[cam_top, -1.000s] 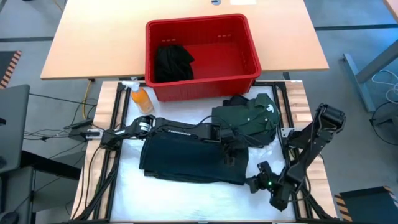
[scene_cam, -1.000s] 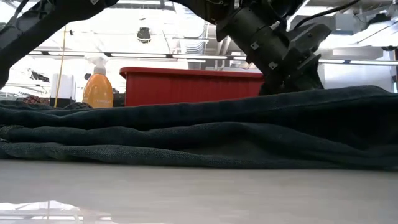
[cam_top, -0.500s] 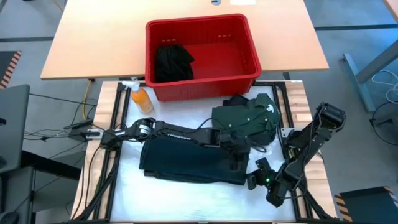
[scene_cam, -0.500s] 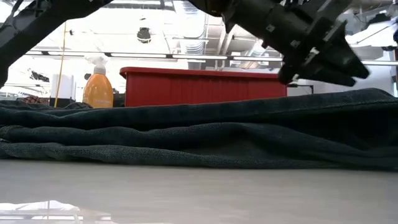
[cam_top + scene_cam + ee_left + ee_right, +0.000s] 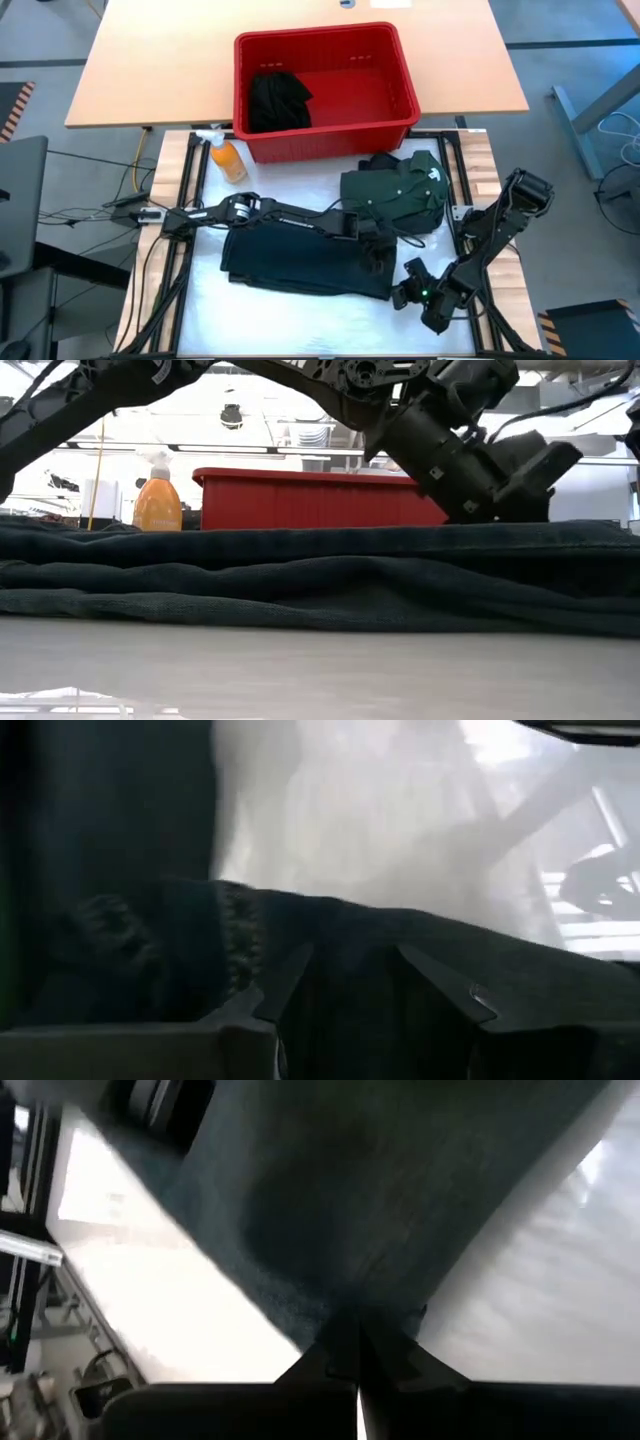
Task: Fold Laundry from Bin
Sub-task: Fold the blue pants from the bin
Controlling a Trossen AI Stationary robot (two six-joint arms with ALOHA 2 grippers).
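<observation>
Right gripper [image 5: 408, 293] is pinched shut on the near corner of the dark folded garment [image 5: 300, 262] on the bench; left gripper [image 5: 372, 250], part open, rests on its other edge. Thin bite could slip, undoing the fold; more laundry waits in the red bin [image 5: 405, 75].

The bin [image 5: 400, 85] is red with finely ribbed walls. 1 shirt [image 5: 395, 190] is dark green; the spray bottle [image 5: 226, 157] is orange.
</observation>
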